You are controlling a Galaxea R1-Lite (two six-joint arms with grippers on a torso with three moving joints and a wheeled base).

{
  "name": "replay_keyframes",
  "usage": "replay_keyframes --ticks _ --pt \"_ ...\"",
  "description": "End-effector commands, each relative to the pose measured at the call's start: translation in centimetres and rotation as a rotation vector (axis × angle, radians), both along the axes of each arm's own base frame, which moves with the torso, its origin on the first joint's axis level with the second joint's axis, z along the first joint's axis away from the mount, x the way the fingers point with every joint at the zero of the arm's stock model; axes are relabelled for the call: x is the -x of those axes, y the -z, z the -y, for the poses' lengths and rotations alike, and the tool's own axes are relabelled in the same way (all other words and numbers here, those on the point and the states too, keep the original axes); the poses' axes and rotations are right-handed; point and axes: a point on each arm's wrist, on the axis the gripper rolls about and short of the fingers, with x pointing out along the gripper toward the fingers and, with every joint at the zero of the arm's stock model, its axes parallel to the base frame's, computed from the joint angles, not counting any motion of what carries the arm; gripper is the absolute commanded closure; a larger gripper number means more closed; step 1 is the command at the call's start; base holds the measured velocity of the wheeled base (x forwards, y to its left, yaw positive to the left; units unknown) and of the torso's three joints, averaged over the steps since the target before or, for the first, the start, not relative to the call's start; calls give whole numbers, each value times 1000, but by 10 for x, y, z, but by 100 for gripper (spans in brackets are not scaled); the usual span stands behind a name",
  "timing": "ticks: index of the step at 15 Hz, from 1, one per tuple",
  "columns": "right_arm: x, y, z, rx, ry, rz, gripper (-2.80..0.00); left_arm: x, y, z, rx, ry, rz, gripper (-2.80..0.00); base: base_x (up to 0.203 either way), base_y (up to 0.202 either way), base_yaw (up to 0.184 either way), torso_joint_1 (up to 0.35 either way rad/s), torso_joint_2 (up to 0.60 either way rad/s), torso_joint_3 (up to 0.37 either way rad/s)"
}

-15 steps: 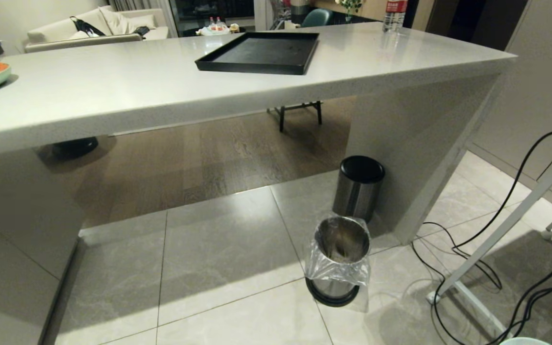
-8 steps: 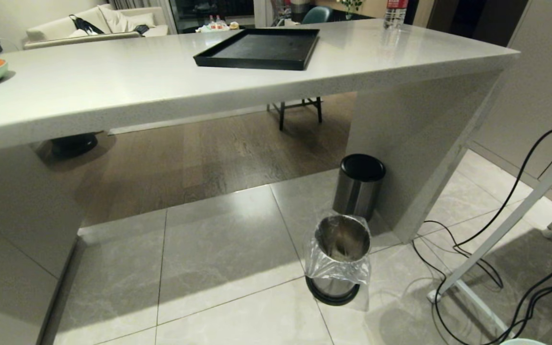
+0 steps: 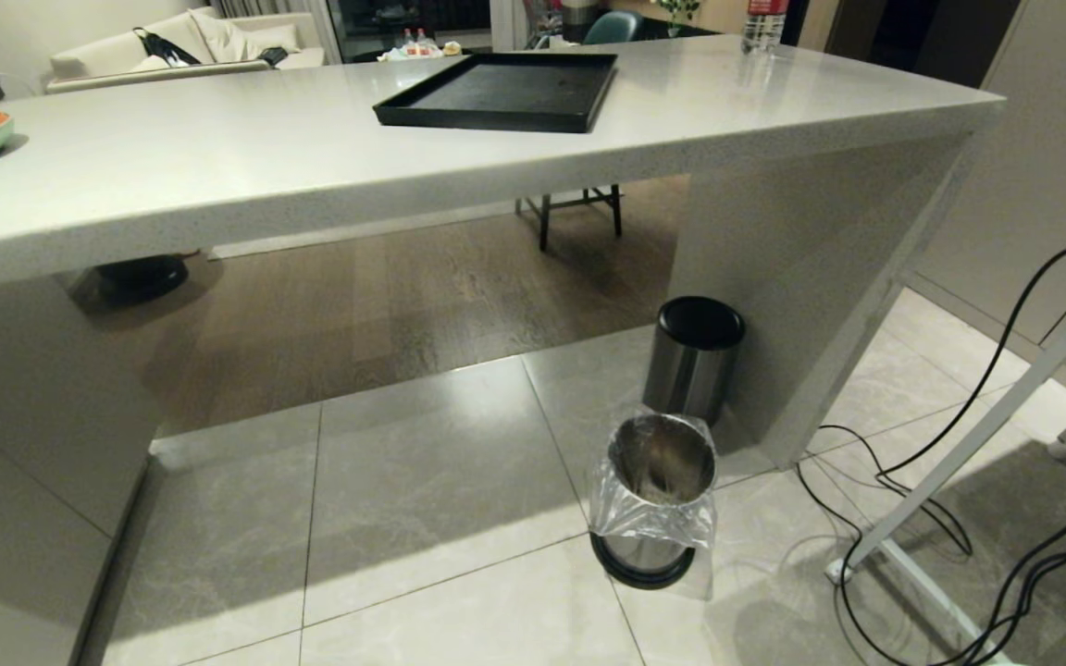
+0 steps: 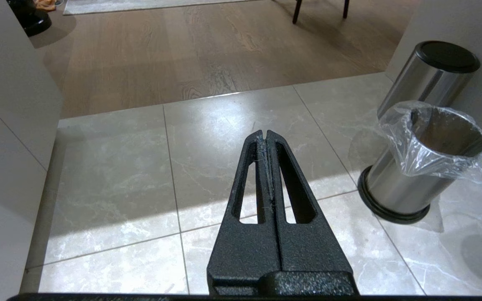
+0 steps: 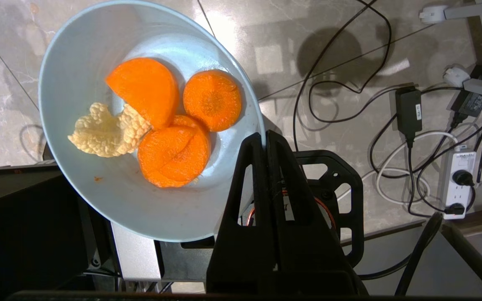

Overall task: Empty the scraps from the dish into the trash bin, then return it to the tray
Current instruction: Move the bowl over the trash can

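Tiled floor (image 3: 422, 499) carries lined trash bin (image 3: 661, 499). Right gripper (image 5: 265, 136) pinches dish (image 5: 98, 50) rim, scraps (image 5: 161, 121) inside. Left gripper (image 4: 265, 134) pressed together, empty.

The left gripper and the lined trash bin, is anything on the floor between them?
Nothing: in the left wrist view only bare grey floor tile lies between the shut left gripper and the trash bin. The black-lidded bin stands behind it.

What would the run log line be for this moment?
right gripper: shut on light-blue bowl rim | orange and yellow scraps: in bowl | bag-lined steel trash bin: on floor | black tray: empty | left gripper: shut, idle
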Motion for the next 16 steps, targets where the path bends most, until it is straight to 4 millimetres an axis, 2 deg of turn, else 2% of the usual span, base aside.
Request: replay_keyframes --ticks 1,16 --pt "0 1 0 -1 1 -7 0 0 0 0 1 0 -1 0 0 0 0 0 0 0" --pt "-1 2 1 16 -22 -12 0 0 0 0 1 1 -1 0 0 0 0 0 0 0"
